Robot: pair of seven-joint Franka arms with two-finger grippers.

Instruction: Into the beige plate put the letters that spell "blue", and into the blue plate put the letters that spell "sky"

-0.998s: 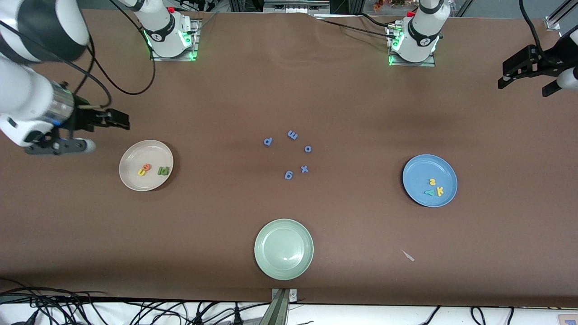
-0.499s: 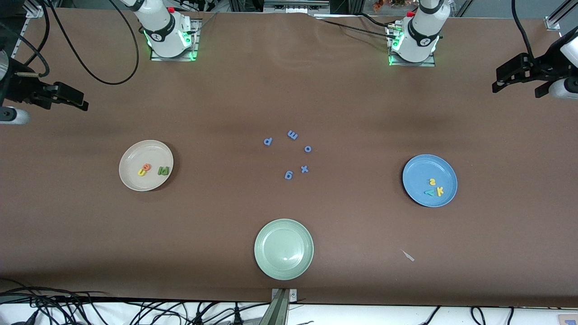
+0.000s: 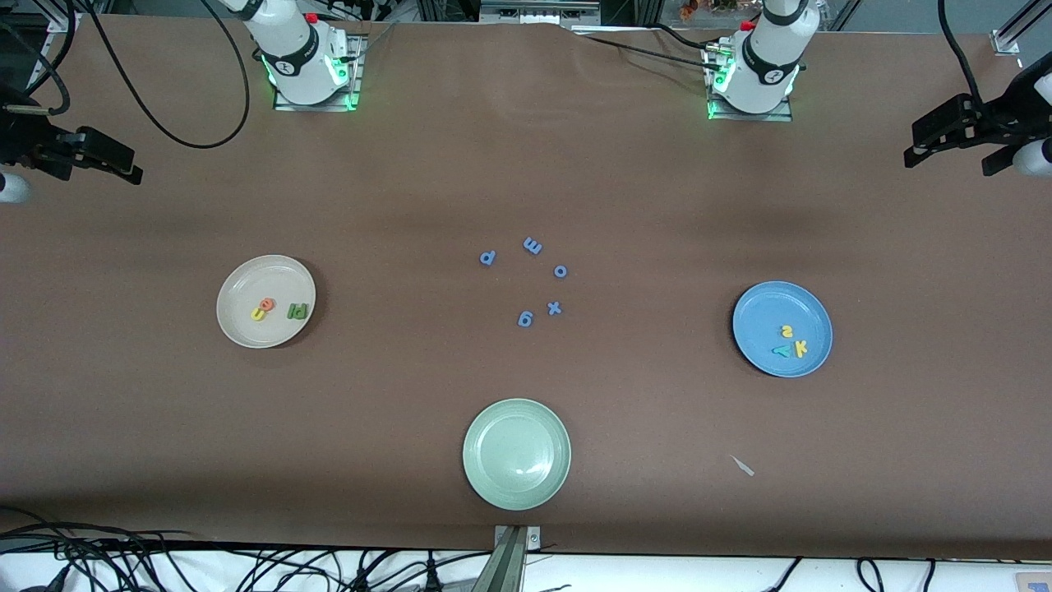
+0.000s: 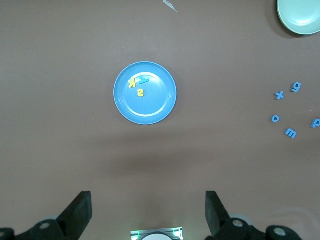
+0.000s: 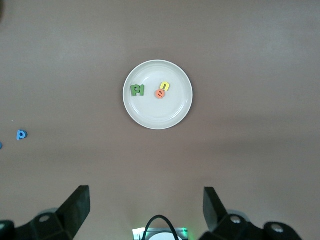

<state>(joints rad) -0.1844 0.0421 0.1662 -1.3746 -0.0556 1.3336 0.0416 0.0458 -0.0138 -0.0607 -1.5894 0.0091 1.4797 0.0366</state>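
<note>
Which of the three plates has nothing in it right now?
The pale green plate, nearest the front camera. The beige plate holds four letters and the blue plate holds three.

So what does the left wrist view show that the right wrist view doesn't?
Only the left wrist view: the blue plate holding yellow s, yellow k and teal y, the pale green plate, and blue letters x, g, o, m. Only the right wrist view: the beige plate holding green b, green l, yellow u and orange e. Both: the blue p, brown table, and an open claw.
</note>
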